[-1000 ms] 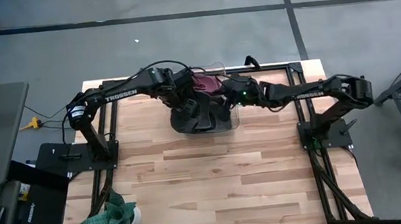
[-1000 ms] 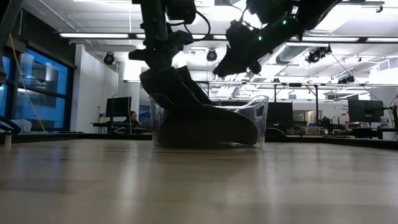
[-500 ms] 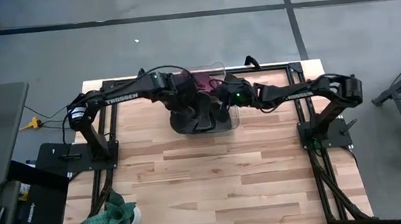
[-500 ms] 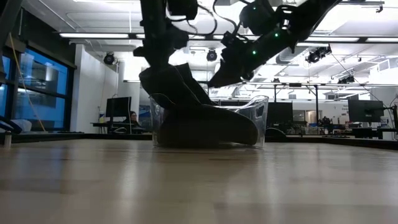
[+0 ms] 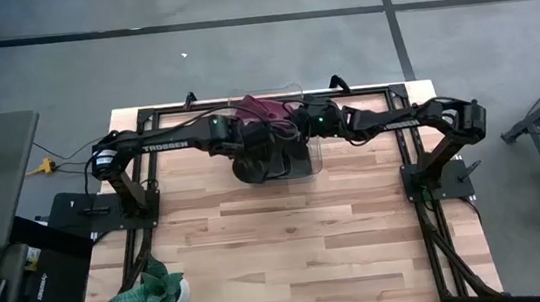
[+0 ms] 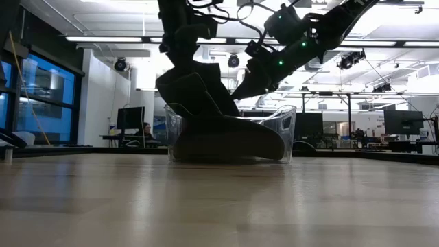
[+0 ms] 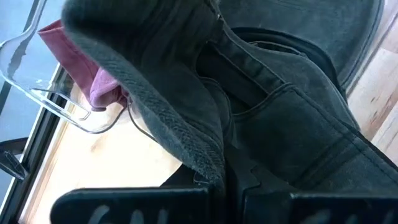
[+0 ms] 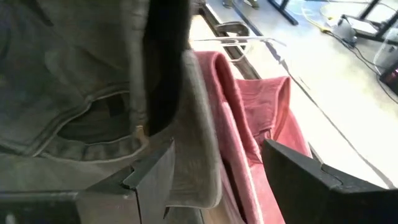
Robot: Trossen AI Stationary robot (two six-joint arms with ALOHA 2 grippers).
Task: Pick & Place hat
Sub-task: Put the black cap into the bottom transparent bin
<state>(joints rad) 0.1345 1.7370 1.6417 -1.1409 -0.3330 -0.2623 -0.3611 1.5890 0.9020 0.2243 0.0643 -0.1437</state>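
A clear plastic bin [image 5: 303,158] stands at the table's far middle. A dark grey hat [image 6: 226,140] lies in it, with one side raised [image 6: 195,89] above the rim. A maroon hat [image 5: 267,107] sits at the bin's far side, also visible in the right wrist view [image 8: 261,106]. My left gripper [image 5: 257,137] is over the bin, shut on the grey hat. My right gripper [image 5: 293,123] is open just right of the maroon hat. Its fingers [image 8: 143,180] stand either side of the maroon hat's folded edge and a grey brim edge; whether they touch it I cannot tell. My left gripper pinches the dark grey hat by a folded edge of its fabric [image 7: 214,165] between its two fingers, coming from above. That side of the hat is raised above the bin rim, while the rest of the hat [image 6: 226,140] stays lying in the bin.
The bin's clear rim [image 7: 56,106] stands close around both hats. A potted plant [image 5: 154,294] sits at the table's near left corner. Bare wooden tabletop [image 5: 289,239] stretches from the bin to the near edge. A person sits far off in the room [image 6: 145,130].
My right gripper has moved down slightly, staying by the maroon hat. My left arm has moved a little sideways over the bin, and the raised side of the grey hat has shifted slightly with it. The hat's lower part stayed in the bin.
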